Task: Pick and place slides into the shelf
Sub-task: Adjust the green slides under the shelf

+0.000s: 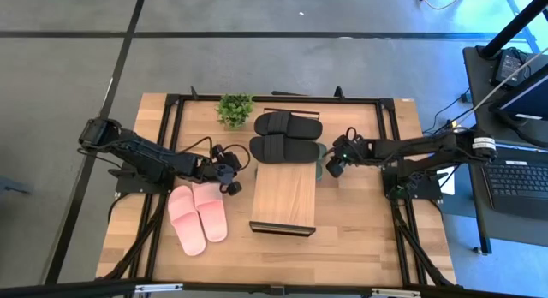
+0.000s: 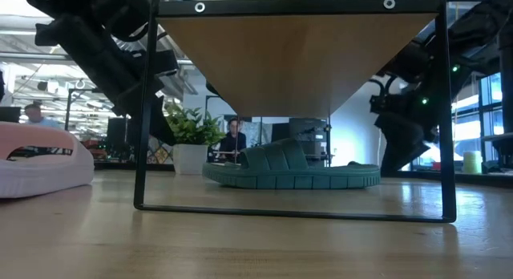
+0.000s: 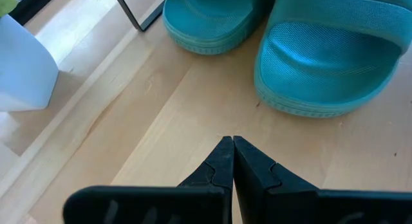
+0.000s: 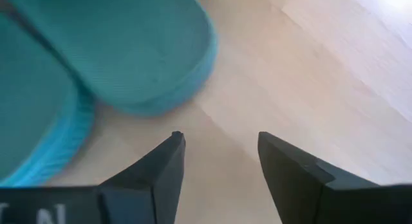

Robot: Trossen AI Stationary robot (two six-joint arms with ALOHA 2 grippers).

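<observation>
I see the dark green slides [image 3: 270, 44] lying on the tabletop under the shelf [image 1: 283, 195], side by side, just ahead of both sets of jaws. My left gripper [image 3: 232, 161] has its fingers pressed together, empty, tips low over bare wood short of the green pair. My right gripper [image 4: 221, 163] faces them from the shelf's other side, fingers spread, holding nothing. The pale pink slides [image 1: 198, 216] lie beside the left gripper. The black slides [image 1: 288, 135] seem to rest across the shelf's far end, by a potted plant [image 1: 235, 109].
</observation>
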